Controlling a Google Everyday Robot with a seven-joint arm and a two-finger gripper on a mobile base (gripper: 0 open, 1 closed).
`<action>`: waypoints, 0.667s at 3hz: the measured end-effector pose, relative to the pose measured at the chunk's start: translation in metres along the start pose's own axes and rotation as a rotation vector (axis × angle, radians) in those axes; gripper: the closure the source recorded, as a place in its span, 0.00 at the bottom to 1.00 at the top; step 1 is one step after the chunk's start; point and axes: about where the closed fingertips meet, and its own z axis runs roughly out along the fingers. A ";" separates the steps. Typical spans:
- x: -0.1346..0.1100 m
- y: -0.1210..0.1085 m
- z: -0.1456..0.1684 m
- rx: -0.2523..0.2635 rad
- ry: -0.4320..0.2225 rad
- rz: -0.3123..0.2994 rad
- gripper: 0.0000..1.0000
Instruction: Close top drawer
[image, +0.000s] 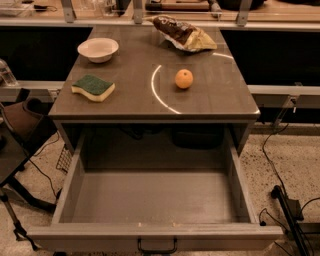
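The grey counter (210, 95) fills the upper centre of the frame. Below it the top drawer (150, 231) stands pulled far out toward the bottom edge, above speckled floor (295, 160) with cables (270, 155) at right. On the counter, well apart, lie a snack bag (184, 34), sponge (93, 87), white bowl (98, 49) and orange (184, 78). The claw is out of frame, so I cannot tell its state.
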 end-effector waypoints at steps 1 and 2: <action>-0.003 0.074 0.055 -0.117 0.028 0.051 0.95; -0.001 0.077 0.056 -0.128 0.026 0.050 1.00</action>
